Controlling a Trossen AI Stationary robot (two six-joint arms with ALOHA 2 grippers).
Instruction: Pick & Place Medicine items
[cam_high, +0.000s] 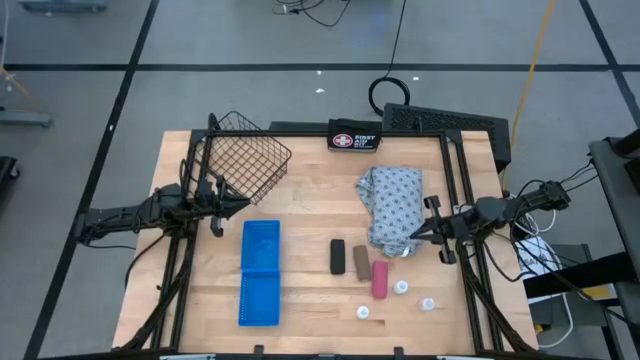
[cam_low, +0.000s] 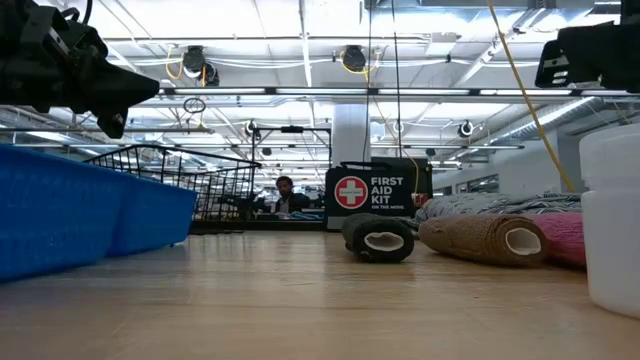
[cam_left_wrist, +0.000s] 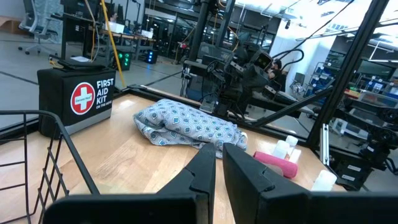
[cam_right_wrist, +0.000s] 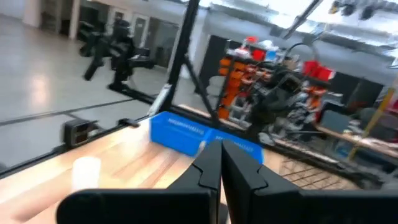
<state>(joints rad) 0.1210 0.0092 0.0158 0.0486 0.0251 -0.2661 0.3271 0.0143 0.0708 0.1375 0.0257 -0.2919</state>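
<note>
High view: left gripper (cam_high: 214, 204) clenched on nothing, beside wire basket (cam_high: 243, 152); right gripper (cam_high: 432, 228) clenched, empty, well above patterned cloth (cam_high: 392, 205). Between both grippers, nearer the right: black roll (cam_high: 338, 256), brown roll (cam_high: 360, 261), pink tube (cam_high: 380, 278). Just below right gripper: 3 white bottles (cam_high: 401, 288). Below left gripper: blue tray (cam_high: 260, 272).

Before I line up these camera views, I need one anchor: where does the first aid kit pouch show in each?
High view: first aid kit pouch at the table's far edge, middle, right of the wire basket.
Low view: centre background, behind the black roll.
Left wrist view: far left, beside the patterned cloth.
Right wrist view: not in it.
Shared landmark: the patterned cloth.
</note>
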